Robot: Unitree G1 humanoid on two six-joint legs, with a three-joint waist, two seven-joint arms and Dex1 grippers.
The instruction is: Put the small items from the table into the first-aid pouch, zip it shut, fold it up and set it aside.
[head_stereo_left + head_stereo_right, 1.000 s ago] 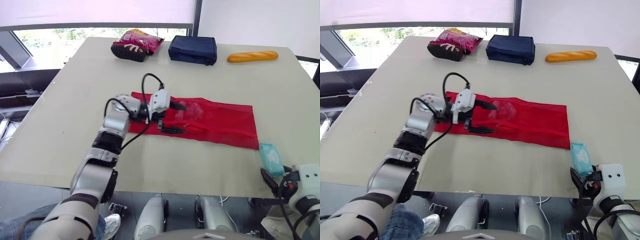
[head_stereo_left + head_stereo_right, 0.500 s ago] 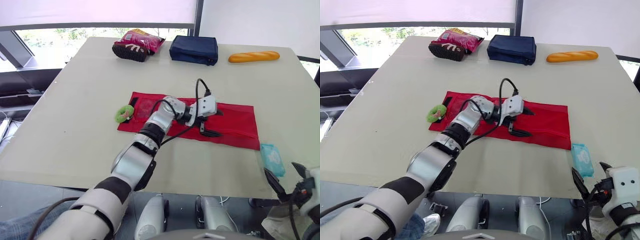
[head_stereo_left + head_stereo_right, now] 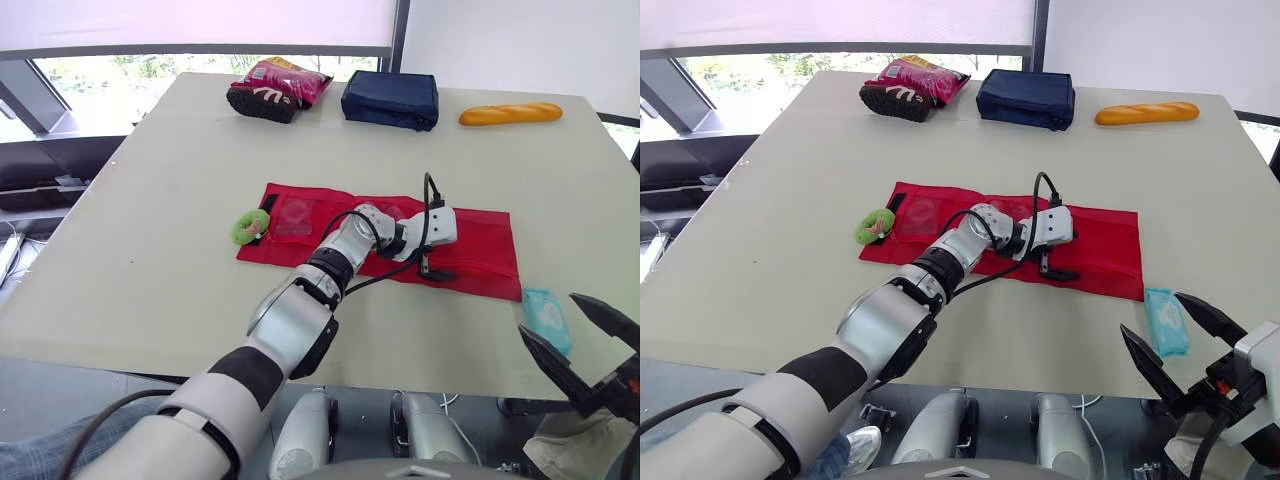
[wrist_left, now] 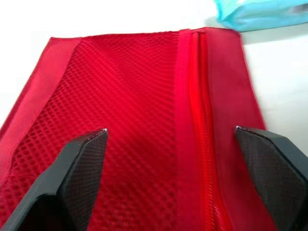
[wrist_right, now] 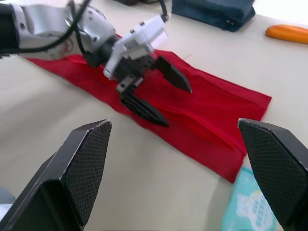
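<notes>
Red pouch point(image 3: 480, 255) unfolded and flat at the middle of the surface point(image 3: 170, 180), long side running left to right. Mesh panel point(image 4: 120, 110) facing up, with the zipper point(image 4: 199, 120) running lengthwise along the front part; cannot tell how far closed. Something pale and clear at the pouch's left part point(image 3: 293, 215), on or under the mesh, cannot tell which.

Green roll point(image 3: 247, 226) just beside the pouch's left end, touching or almost touching its edge. Teal wipes packet point(image 3: 546, 315) on the bare surface, just off the pouch's front right corner and near the front edge.

Left hand point(image 4: 171, 129) reaching across to the pouch's right half, low over the mesh, fingers point(image 5: 144, 108) spread wide, one on each side of the zipper line, gripping nothing. Contact with the fabric impossible to judge.

Right hand point(image 3: 1150, 311) at the front right edge of the surface, fingers point(image 3: 1148, 370) opened wide and empty, pointing toward the wipes packet and the pouch's right end. Apart from both.

Along the far edge, well away from the pouch: pink snack bag point(image 3: 278, 88) at the left, navy bag point(image 3: 390, 98) beside it, bread loaf point(image 3: 510, 113) at the right.
</notes>
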